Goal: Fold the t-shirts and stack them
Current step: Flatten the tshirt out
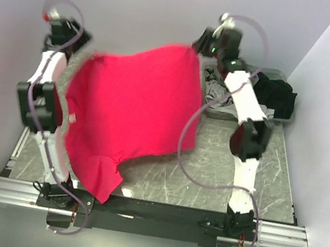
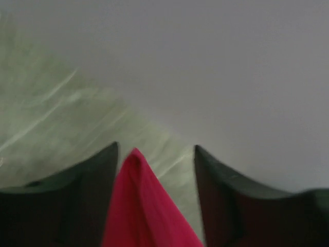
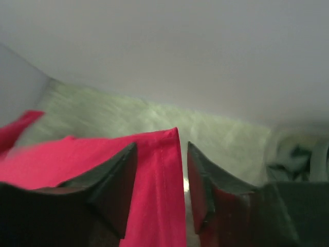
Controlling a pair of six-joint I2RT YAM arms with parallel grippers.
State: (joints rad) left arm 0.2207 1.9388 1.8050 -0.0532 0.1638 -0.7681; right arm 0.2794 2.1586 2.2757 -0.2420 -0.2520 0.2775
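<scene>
A bright pinkish-red t-shirt [image 1: 131, 114] hangs spread in the air above the table, between my two raised grippers. Its left top corner looks blurred. My left gripper [image 1: 87, 40] is at that corner. In the left wrist view its jaws [image 2: 156, 146] stand apart, and a peak of red cloth [image 2: 139, 206] lies loose between them against the left finger. My right gripper [image 1: 202, 44] is at the shirt's far right corner. Its jaws [image 3: 162, 144] are also apart, with the hemmed red edge [image 3: 159, 195] between them, short of the right finger. A grey t-shirt [image 1: 221, 90] and a black one [image 1: 277, 95] lie in the tub.
A grey plastic tub [image 1: 282, 118] stands at the back right of the marbled table [image 1: 220, 172], right behind the right arm. White walls close in on the left, back and right. The crumpled shirts [image 3: 298, 159] show at the right edge of the right wrist view.
</scene>
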